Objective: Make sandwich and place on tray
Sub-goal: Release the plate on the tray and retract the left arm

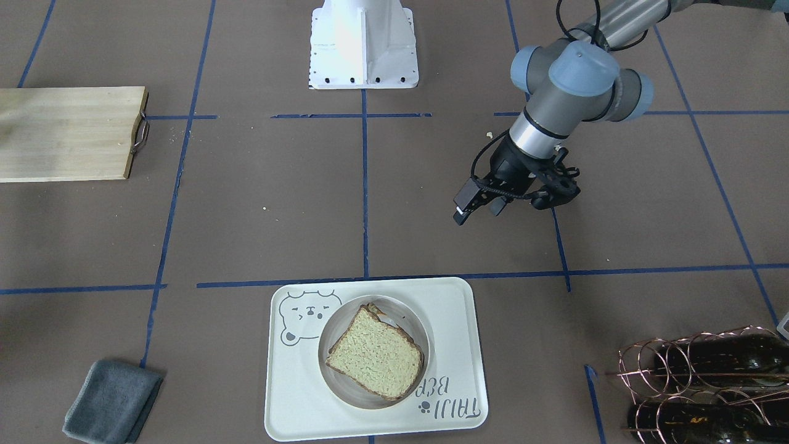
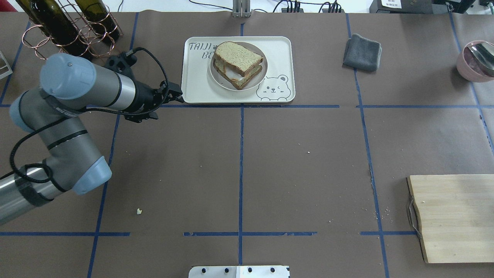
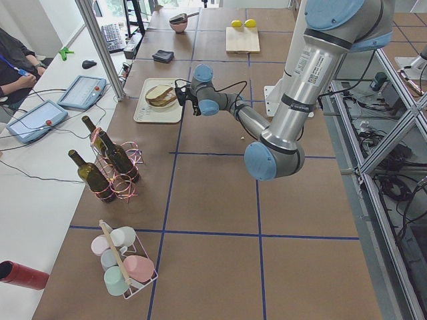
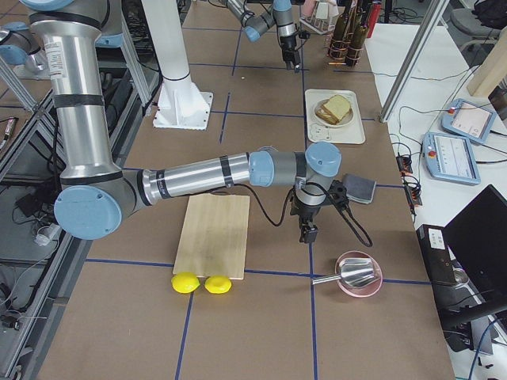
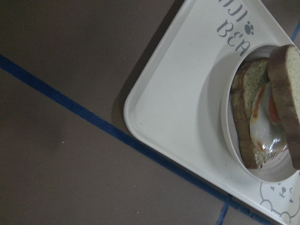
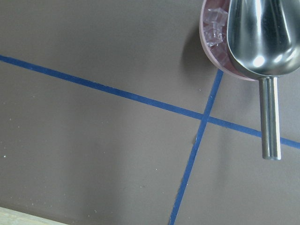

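Overhead opposite front view; shared tray (image 2: 197, 81)

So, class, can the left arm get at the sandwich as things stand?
Probably yes: the left gripper hovers near the tray, the sandwich lies uncovered on its plate, and nothing stands between.

Pale wooden board (image 2: 455, 218) flat on the brown table paper, metal handle (image 2: 412, 216) at one short end. Two lemons (image 4: 201, 283) just beside the other end. Folded grey cloth (image 2: 362, 52). Pink bowl (image 2: 469, 63) with clear cubes, steel scoop (image 6: 262, 37) resting in it, handle out over the rim. Copper wire rack (image 2: 32, 38) holding dark wine bottles (image 2: 54, 27). Pastel cups (image 3: 123, 261) in a second rack.
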`<state>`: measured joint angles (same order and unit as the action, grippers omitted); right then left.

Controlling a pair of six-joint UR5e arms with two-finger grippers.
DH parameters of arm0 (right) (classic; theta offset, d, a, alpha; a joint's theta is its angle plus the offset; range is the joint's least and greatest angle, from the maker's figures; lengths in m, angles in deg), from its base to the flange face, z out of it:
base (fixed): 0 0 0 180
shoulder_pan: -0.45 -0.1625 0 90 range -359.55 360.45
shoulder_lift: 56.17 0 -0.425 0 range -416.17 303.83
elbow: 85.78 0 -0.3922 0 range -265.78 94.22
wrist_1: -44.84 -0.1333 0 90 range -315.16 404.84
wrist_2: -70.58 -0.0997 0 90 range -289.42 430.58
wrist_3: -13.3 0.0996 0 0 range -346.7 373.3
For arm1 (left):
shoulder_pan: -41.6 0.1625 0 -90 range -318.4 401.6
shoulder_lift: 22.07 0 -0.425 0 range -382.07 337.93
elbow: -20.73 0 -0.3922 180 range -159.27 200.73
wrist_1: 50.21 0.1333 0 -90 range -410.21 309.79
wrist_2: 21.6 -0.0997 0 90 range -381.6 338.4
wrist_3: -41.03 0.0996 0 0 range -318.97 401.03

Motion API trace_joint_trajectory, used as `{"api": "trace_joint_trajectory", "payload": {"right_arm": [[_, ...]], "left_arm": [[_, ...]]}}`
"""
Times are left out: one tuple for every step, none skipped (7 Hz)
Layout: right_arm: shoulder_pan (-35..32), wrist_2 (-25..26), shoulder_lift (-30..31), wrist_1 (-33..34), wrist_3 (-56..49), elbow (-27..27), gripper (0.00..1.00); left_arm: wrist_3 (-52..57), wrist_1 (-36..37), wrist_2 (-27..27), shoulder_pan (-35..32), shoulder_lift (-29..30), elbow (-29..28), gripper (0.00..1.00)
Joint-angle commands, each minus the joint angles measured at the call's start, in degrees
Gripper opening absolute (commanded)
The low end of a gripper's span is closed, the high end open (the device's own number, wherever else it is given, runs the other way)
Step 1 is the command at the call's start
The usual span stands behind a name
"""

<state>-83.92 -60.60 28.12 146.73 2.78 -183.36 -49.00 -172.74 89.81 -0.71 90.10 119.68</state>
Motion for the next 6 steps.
{"api": "trace_joint_trajectory", "payload": {"right_arm": [[-3.5, -0.46, 1.3, -0.38, 0.14, 0.38, 1.0], [-5.18, -1.08, 3.14, -0.55, -0.03, -0.14, 1.0], [-6.41, -2.66, 6.2, -3.51, -0.04, 0.03, 1.0], [-7.21, -4.41, 9.97, -9.89, 0.4, 0.38, 1.0], [-7.91, -4.78, 11.49, -11.7, 0.49, 0.64, 1.0], [-8.35, -4.87, 11.59, -11.72, 0.58, 0.82, 1.0]], "left_arm": [[13.86, 1.86, 2.13, -4.94, -7.99, 4.4, 1.0], [19.92, 1.86, 2.67, -8.02, -10.8, 4.4, 1.0], [27.29, 2.03, 2.67, -10.48, -13.79, 4.4, 1.0], [38.33, 2.29, 4.24, -15.29, -17.47, 4.14, 1.0], [49.06, 2.82, 8.26, -20.74, -20.21, 3.18, 1.0], [58.56, 6.04, 8.39, -25.84, -22.32, 2.91, 1.0]]}}
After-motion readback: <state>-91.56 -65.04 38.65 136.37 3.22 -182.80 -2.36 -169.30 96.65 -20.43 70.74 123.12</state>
